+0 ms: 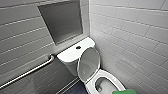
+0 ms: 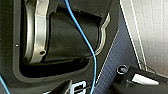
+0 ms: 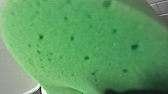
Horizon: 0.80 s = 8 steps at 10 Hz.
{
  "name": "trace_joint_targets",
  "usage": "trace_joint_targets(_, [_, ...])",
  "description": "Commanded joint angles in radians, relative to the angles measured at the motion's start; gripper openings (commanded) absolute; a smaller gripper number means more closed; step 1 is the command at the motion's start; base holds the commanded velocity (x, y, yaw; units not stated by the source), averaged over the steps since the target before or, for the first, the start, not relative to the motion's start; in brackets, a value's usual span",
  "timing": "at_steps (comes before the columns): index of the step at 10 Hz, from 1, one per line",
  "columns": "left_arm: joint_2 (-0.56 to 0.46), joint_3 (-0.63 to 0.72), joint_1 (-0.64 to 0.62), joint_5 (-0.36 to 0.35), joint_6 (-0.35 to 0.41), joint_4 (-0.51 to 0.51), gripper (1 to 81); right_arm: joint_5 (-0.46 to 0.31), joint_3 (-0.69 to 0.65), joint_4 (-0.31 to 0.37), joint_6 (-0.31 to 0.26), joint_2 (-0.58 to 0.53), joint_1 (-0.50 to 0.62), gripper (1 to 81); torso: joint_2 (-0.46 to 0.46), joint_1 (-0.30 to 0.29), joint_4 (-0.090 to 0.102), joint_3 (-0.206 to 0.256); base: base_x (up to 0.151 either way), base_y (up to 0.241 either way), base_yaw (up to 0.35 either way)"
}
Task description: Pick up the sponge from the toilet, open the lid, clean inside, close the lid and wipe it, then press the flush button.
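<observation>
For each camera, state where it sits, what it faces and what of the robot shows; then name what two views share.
Head: high on the robot, facing forward and down at the toilet and flush button.
Left wrist: on the left arm, facing the robot's own dark housing and blue cable.
Right wrist: on the right arm, close against the sponge.
Shared: the sponge, also at the head view's lower edge.

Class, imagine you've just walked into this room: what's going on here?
A robot is part-way through cleaning a white toilet in a tiled bathroom. The lid already stands open, leaning back toward the tank, so the bowl is exposed. The green sponge looms right up against the right wrist camera and shows by the bowl's near rim in the head view, so the right arm seems to be carrying it. The flush button sits mid tank top.
</observation>
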Motion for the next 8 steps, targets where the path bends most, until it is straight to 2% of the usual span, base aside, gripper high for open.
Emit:
trace_joint_targets(1, [-0.003,0.016,0.032,0.078,0.020,0.011,81.1,-0.055,0.075,0.002,0.005,-0.042,0.059,1.0,0.000,0.000,0.000,0.000,0.000,0.000,0.000])
trace_joint_targets(3, [-0.003,0.014,0.032,0.077,0.020,0.011,81.1,-0.110,0.077,-0.001,0.001,0.005,0.180,1.0,0.000,0.000,0.000,0.000,0.000,0.000,0.000])
trace_joint_targets(4, [-0.003,0.014,0.032,0.077,0.020,0.010,81.1,-0.198,0.058,0.002,0.001,0.030,0.246,1.0,0.000,0.000,0.000,0.000,0.000,0.000,0.000])
trace_joint_targets(6, [0.000,0.014,0.032,0.077,0.020,0.011,81.1,-0.261,-0.032,0.034,0.002,0.093,0.344,1.0,0.000,0.000,0.000,0.000,0.000,0.000,0.000])
trace_joint_targets(8, [0.000,0.014,0.032,0.077,0.020,0.010,81.1,-0.337,-0.138,0.037,0.004,0.182,0.410,1.0,0.000,0.000,0.000,0.000,0.000,0.000,0.000])
